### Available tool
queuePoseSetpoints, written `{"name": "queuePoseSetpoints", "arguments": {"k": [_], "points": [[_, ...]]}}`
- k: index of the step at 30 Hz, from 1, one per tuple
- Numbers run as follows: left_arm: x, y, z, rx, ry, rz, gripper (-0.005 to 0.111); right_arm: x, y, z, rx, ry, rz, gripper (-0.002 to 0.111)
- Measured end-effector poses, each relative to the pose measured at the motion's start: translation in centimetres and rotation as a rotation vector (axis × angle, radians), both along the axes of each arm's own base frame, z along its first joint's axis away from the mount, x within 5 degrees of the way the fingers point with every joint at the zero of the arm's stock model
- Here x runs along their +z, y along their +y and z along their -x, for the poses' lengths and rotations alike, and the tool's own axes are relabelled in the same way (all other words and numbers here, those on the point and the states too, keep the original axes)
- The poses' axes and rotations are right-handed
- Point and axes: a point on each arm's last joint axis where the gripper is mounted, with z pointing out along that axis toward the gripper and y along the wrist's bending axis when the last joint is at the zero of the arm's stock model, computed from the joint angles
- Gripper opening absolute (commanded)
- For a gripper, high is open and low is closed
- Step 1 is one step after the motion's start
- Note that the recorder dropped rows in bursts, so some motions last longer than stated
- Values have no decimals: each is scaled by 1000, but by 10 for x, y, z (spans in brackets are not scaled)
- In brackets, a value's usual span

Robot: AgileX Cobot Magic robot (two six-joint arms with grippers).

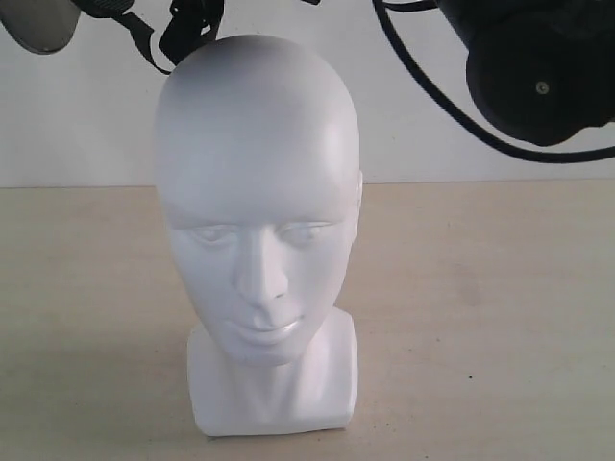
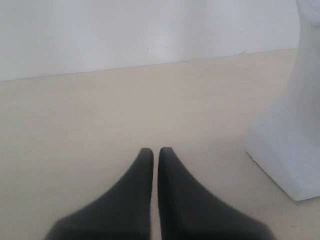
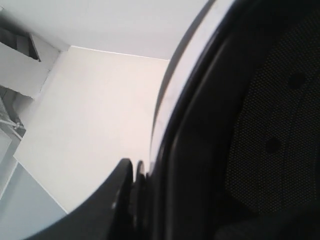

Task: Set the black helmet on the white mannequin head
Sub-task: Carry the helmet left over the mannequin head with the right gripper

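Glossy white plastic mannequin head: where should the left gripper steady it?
Probably the white mannequin head's squarish base, approached low from the left arm's side: flat walls suit jaws, the rounded glossy skull would slip. The left gripper, shut beside it, must open first.
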Motion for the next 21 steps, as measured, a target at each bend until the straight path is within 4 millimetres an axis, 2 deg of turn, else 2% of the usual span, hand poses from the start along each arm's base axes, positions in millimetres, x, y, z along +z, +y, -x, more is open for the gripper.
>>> {"name": "queuePoseSetpoints", "arguments": {"k": [4,15,21], "points": [[0,0,0,0,0,0,4,-2,1,1,3,-6,10,0],[0,0,0,0,0,0,4,-38,-2,-2,3,126,41,0],[0,0,0,0,0,0,4,-31,-5,3,18,120,22,0]]}}
